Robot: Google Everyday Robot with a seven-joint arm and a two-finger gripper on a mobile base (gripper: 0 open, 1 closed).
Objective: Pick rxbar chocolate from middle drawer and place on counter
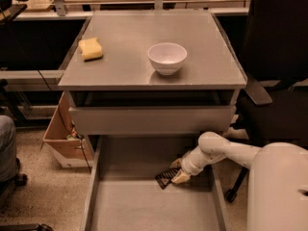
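The middle drawer (139,201) is pulled open below the cabinet, its grey floor mostly bare. The rxbar chocolate (167,177), a small flat black wrapper with pale stripes, lies on the drawer floor toward the back right. My gripper (180,171) reaches down into the drawer from the right on a white arm, and its pale fingertips (182,177) are at the bar's right end, touching it. The counter (151,47) is the flat grey cabinet top above.
A white bowl (167,57) and a yellow sponge (91,48) sit on the counter. A closed drawer front (151,120) lies above the open drawer. A cardboard box (65,136) stands at the left, a black chair (276,81) at the right.
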